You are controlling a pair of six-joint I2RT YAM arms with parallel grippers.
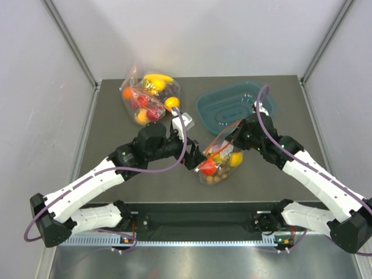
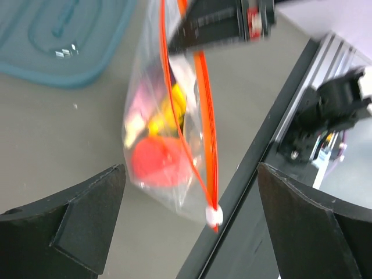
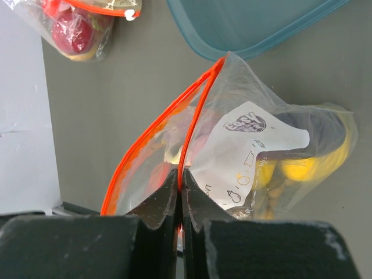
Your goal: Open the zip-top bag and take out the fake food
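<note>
The right gripper (image 3: 180,174) is clamped on one zip lip of the bag (image 3: 250,139), which spreads ahead of it with the food (image 3: 302,168) inside. The left gripper (image 2: 190,173) gapes wide, holding nothing; the bag lies just ahead, between its fingers (image 2: 75,215).

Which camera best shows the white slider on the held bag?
Left wrist: the slider shows plainly at the orange strip's end. Right wrist shows only the strip, not this slider; overhead it is too small.
</note>
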